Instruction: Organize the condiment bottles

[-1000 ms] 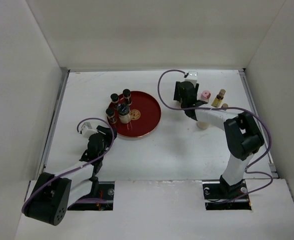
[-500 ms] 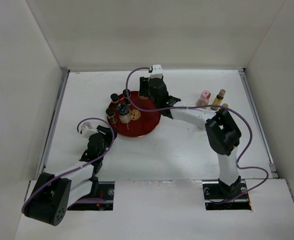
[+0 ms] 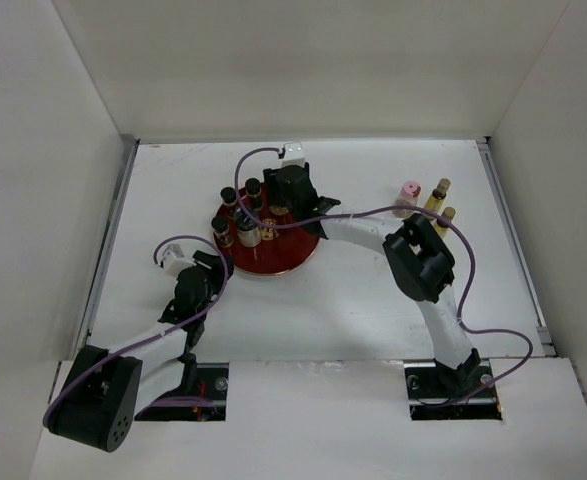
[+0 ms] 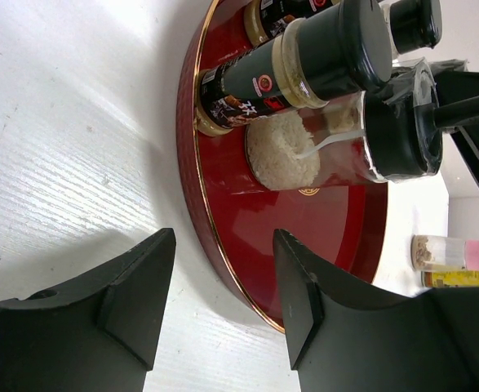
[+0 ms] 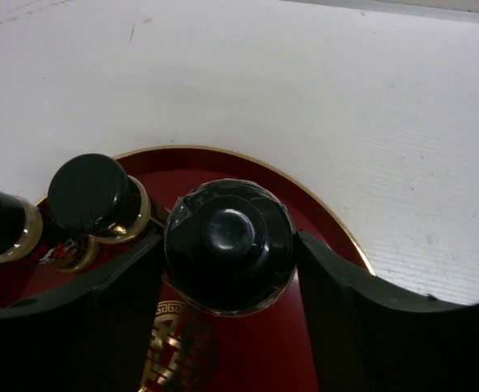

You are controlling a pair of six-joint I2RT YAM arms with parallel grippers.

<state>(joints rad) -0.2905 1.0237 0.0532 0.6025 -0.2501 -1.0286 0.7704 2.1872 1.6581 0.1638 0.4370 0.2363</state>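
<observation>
Top view: several condiment bottles [image 3: 246, 230] stand on the red tray [image 3: 298, 250] and three more on the bench [image 3: 353, 300] at right, so I judge the work over half done. Left wrist view: my left end effector [image 4: 224, 245] is apart and empty at the tray rim. Only the right wrist view shows my right end effector [image 5: 229, 261] around a dark-capped bottle [image 5: 229, 237] over the tray.

On the tray [image 3: 295, 252], jars [image 3: 248, 233] cluster at its left; three bottles [image 3: 409, 196] stand well right of it on the bench [image 3: 353, 300].
</observation>
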